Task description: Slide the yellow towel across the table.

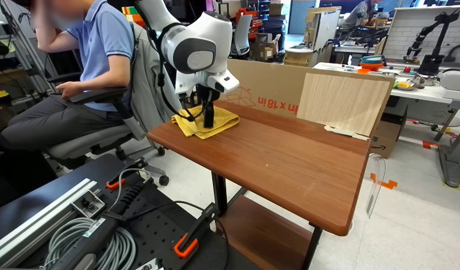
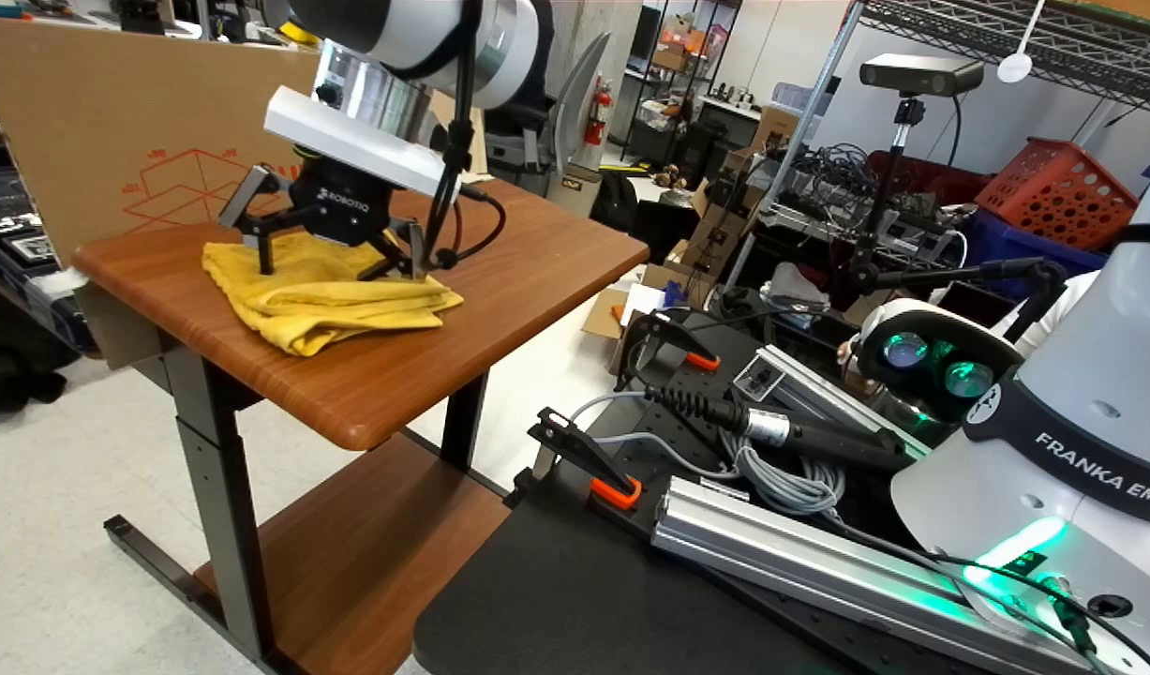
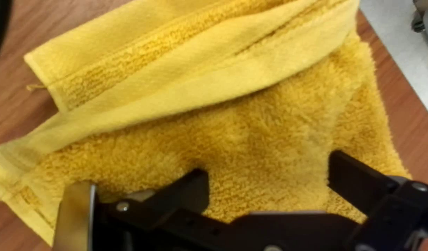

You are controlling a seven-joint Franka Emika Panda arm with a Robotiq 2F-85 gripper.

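The yellow towel [image 1: 226, 119] lies folded and rumpled on the reddish-brown table [image 1: 282, 165], near one end of the top. It also shows in an exterior view [image 2: 340, 305] close to a rounded corner, and it fills much of the wrist view [image 3: 241, 132]. My gripper [image 2: 320, 272] points down over the towel with its two fingers spread wide. In the wrist view the fingertips [image 3: 268, 166] are apart, with flat cloth between them. The tips appear to touch the towel's surface; how hard they press cannot be told. Nothing is pinched between the fingers.
A cardboard sheet [image 1: 267, 84] stands along the table's far edge, with a light wood-grain panel [image 1: 342, 99] leaning there. A person in a chair [image 1: 106, 71] sits near the towel's end. A black bench [image 2: 556, 581] with clamps and cables stands beside the table. A cable loop hangs beside the gripper.
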